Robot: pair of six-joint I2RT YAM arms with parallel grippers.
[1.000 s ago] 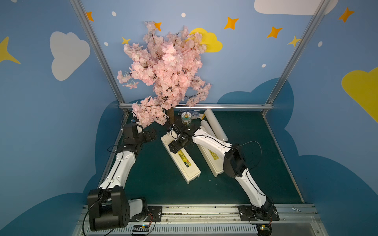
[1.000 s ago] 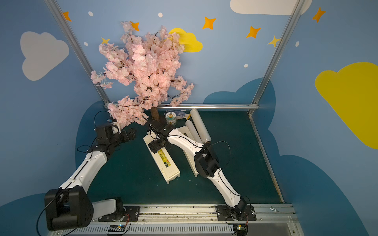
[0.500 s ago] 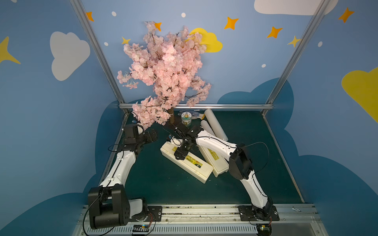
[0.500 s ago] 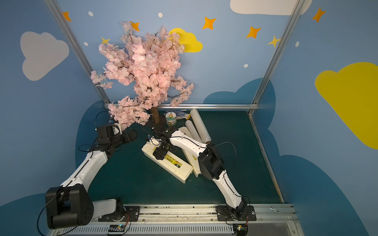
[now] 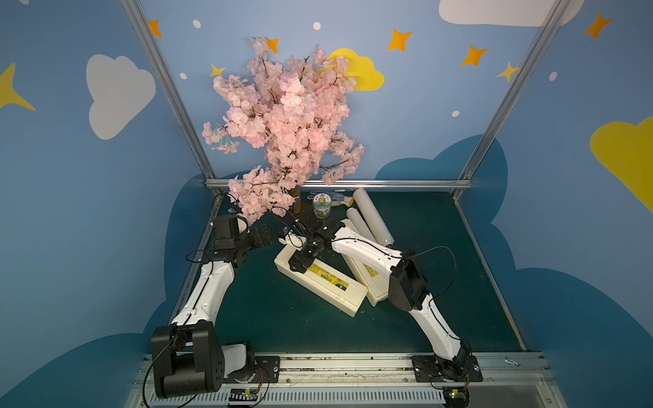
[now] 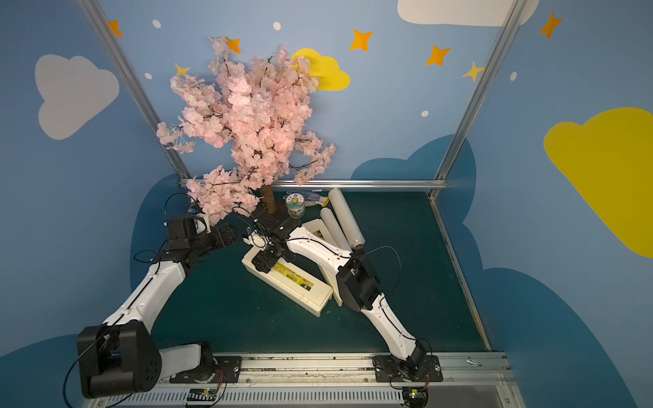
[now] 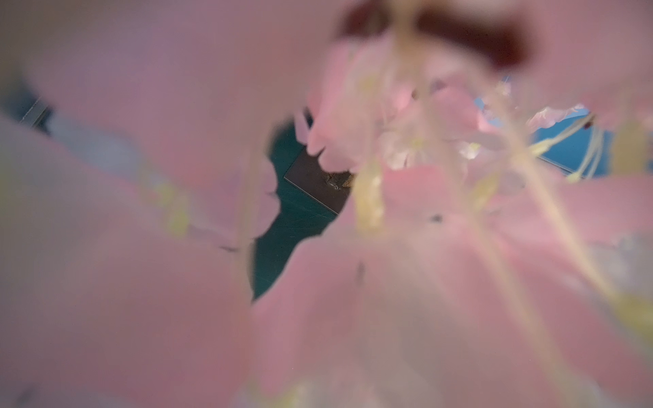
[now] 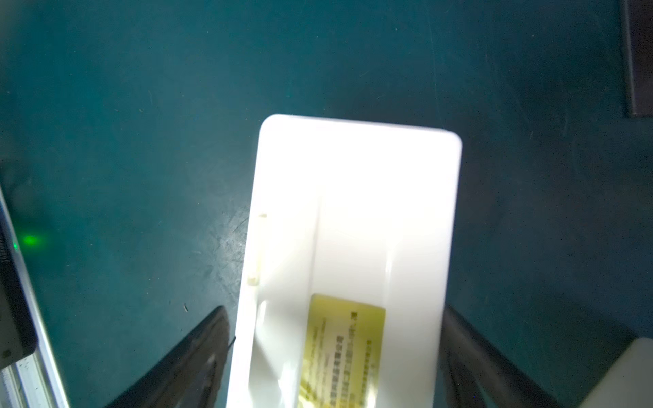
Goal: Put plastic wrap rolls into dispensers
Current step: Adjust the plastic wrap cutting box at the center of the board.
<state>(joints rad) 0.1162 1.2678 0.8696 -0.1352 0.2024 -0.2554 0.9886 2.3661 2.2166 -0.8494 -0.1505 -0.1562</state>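
Note:
Two cream dispensers with yellow labels lie shut on the green mat. The near dispenser lies slantwise, and its near end touches the second dispenser, which the right arm partly hides. My right gripper straddles the near dispenser's far end, one finger against each long side. Two plastic wrap rolls lie side by side behind the dispensers. My left gripper hangs open and empty beside the blossoms. Petals fill the left wrist view.
An artificial pink blossom tree stands at the back on a dark base plate. Its low branches overhang the left arm. A small round jar and a blue-and-white glove lie beside the trunk. Metal rails edge the mat.
The near dispenser has swung with my right gripper, its near end going right until it met the second dispenser. It has held still for the last half second. The left arm has barely moved.

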